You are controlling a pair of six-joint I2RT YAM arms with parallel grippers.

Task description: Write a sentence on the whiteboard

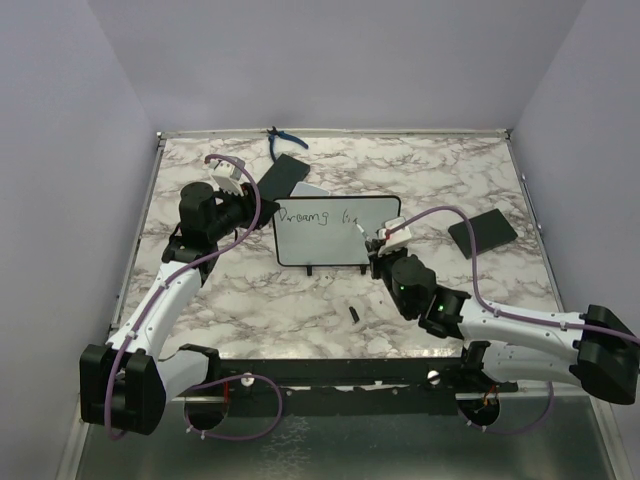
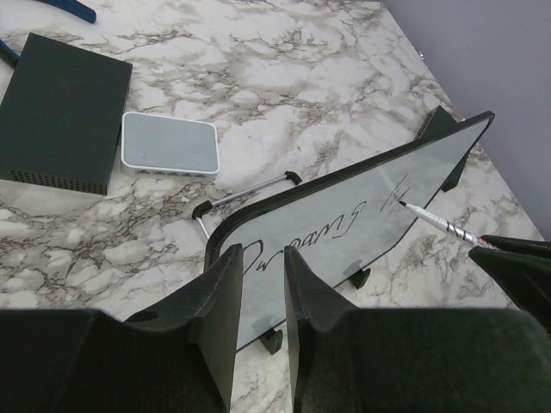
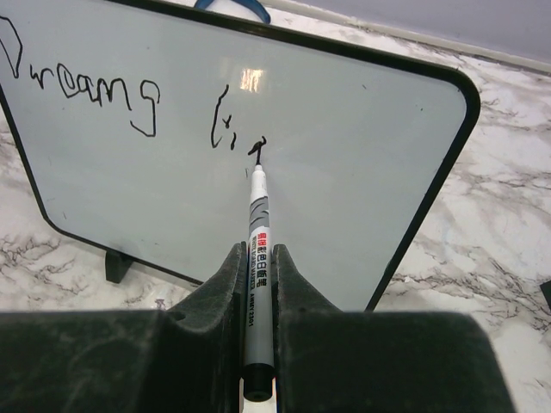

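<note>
Two arms reach over marble-patterned table [image 1: 250, 310]. Small rectangular white board with thin black frame and two feet [image 1: 320, 247] stands on its feet mid-table, face toward arm bases. Left gripper [image 2: 263, 258]: jaws narrow, empty, near board's top left corner. Right gripper [image 3: 256, 255]: clamped on slim white-and-grey marker pen [image 3: 258, 219], tip touching board right of centre. Handwritten dark marker words [image 3: 95, 90] along top: "Dreamg", then "li", plus short stroke at pen tip. Grey-white pad [image 2: 169, 144] just beside flat black rectangle [image 2: 60, 112], behind board.
</note>
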